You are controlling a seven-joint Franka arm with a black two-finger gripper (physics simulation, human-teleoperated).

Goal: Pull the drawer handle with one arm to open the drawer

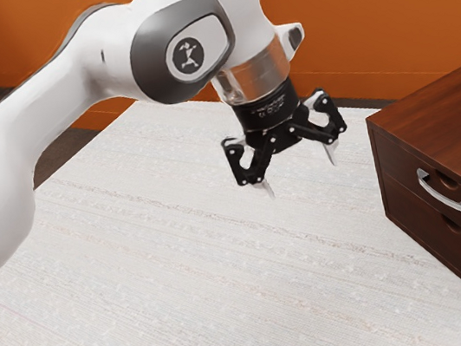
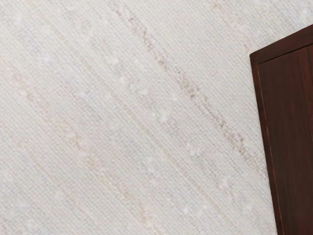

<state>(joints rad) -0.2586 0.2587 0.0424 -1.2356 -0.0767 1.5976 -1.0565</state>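
Hanging over the pale worktop (image 1: 183, 259), the claw (image 1: 301, 175) is spread wide with nothing between its fingers, well apart from the dark wooden cabinet (image 1: 458, 115). The drawer (image 1: 400, 165), in the upper part of the cabinet's front, looks shut. Its metal handle (image 1: 447, 191) lies lower than the claw and toward the exterior view's right, long axis level along the drawer front, so the reach likely runs sideways and down.

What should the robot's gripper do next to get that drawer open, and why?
Probably the gripper should move toward the exterior view's right and somewhat lower, to the silver handle on the front of the dark cabinet. It hangs open above the white table, apart from the cabinet, so nothing is grasped yet.
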